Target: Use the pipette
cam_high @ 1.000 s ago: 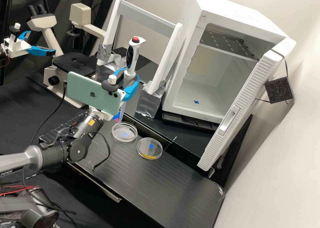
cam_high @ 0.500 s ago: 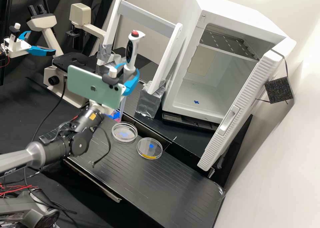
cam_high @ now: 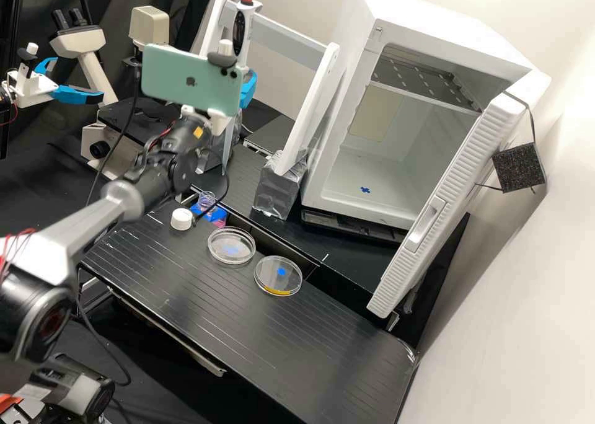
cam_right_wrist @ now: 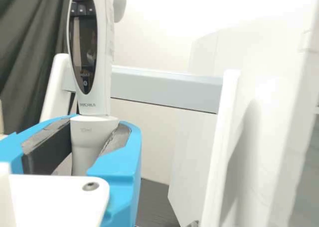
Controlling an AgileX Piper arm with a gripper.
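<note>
Gripper (cam_high: 248, 88) closed on the pipette (cam_high: 246, 38), blue fingers (cam_right_wrist: 119, 162) at either side of its lower body. Pipette near upright between them, red-topped end above the gripper. Lower than the gripper, on the black bench (cam_high: 334, 343): white cap (cam_high: 181, 219), two clear round dishes (cam_high: 277, 280). White cabinet (cam_high: 347, 126), door open, to the gripper's right.

Finding room beneath the grey crossbar (cam_high: 291, 41), between the white uprights (cam_high: 308, 111), while counting both as obstacles near the gripper (cam_high: 249, 89). Seeing a cabinet door (cam_high: 458, 182) jutting open, blocking passage beside the black platform (cam_high: 297, 343). Finding room above that platform, over two low petri dishes (cam_high: 230, 245) and a white cap (cam_high: 181, 219).
</note>
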